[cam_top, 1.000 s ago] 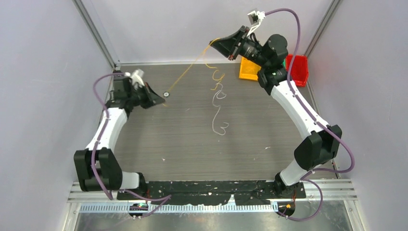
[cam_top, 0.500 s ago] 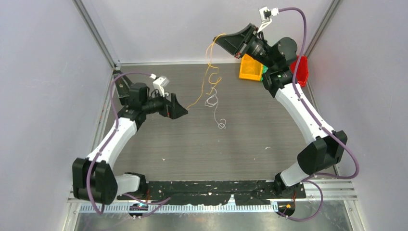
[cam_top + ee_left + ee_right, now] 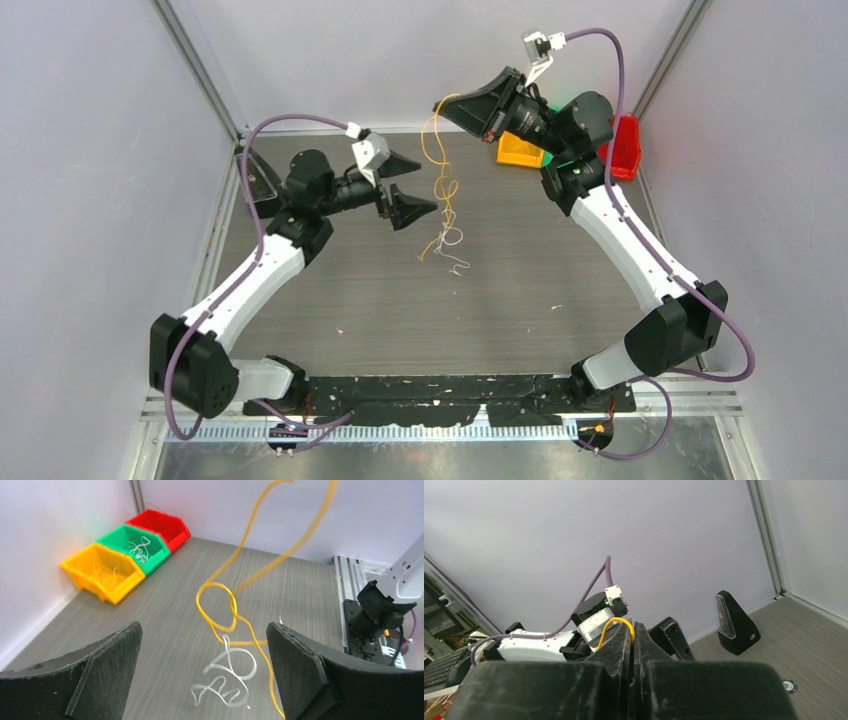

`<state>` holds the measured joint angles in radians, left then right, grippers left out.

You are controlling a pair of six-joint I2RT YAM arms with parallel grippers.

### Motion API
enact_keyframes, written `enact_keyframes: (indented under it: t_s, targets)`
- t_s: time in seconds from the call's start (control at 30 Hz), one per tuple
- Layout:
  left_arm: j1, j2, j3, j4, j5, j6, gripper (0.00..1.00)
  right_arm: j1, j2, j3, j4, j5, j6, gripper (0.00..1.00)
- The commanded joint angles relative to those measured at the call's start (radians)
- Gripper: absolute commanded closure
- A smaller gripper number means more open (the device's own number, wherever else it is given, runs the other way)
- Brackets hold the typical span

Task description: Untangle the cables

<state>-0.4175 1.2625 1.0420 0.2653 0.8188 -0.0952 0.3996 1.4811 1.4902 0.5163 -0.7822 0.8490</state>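
with the right gripper (image 3: 445,103) jaws pinching the yellow cable (image 3: 432,140) high over the worktop (image 3: 560,260), the left gripper (image 3: 427,185), jaws spread, should probably close only on the white cable (image 3: 452,238) snarled at its low end.

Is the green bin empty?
No. The green bin holds a curly white cable, seen in the left wrist view.

no readable text, no labels, no brands, no numbers
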Motion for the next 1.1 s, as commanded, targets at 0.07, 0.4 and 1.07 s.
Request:
enact_keyframes:
  t_s: [0.07, 0.4, 1.07]
  targets:
    - [-0.083, 0.163, 0.114, 0.154, -0.027, -0.004, 0.22, 0.034, -0.060, 0.012, 0.065, -0.008, 0.012, 0.95]
    - [-0.081, 0.252, -0.115, 0.115, -0.072, -0.017, 0.98, 0.000, -0.041, 0.179, 0.048, 0.037, 0.042, 0.95]
    - [0.029, 0.023, -0.206, -0.119, -0.136, 0.053, 0.27, -0.235, 0.082, 0.273, -0.153, 0.076, -0.211, 0.95]
